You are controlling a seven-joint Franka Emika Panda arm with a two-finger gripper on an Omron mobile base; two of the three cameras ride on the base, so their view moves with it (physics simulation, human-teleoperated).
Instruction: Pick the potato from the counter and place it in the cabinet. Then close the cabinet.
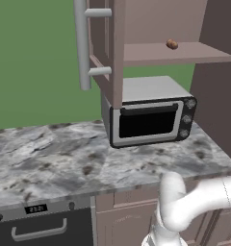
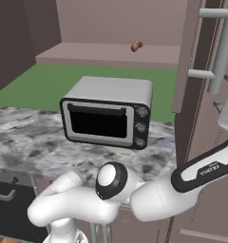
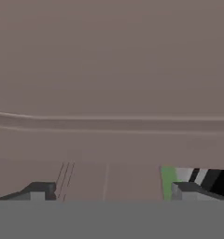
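Mauve-brown cabinet [image 2: 192, 66] door panel lies just ahead of the gripper [image 3: 113, 193], jaws spread wide and empty; the potato [image 2: 136, 46] sits on the shelf inside, near the middle.

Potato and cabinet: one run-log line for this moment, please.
potato: on cabinet shelf | cabinet door: open | claw: open, empty

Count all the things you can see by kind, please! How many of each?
Potato: 1
Toaster oven: 1
Cabinet door handles: 2
Counter: 1
Total: 5
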